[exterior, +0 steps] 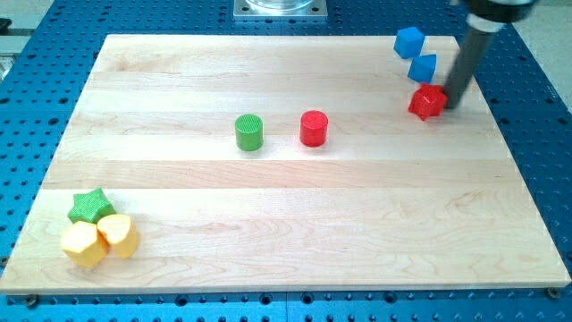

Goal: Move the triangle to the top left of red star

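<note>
A red star block (427, 102) lies near the view's top right of the wooden board (286, 233). Two blue blocks sit just above it: one (423, 67) close above the star and one (409, 40) higher, near the board's top edge. The lower of them is the triangle. My dark rod comes down from the view's top right. My tip (452, 102) rests right beside the red star's right side, touching or nearly touching it, and below and right of the lower blue block.
A green cylinder (249, 132) and a red cylinder (314, 128) stand near the board's middle. A green star (90, 206) and two yellow blocks (83, 244) (119, 234) cluster at the bottom left. A blue perforated table (36, 54) surrounds the board.
</note>
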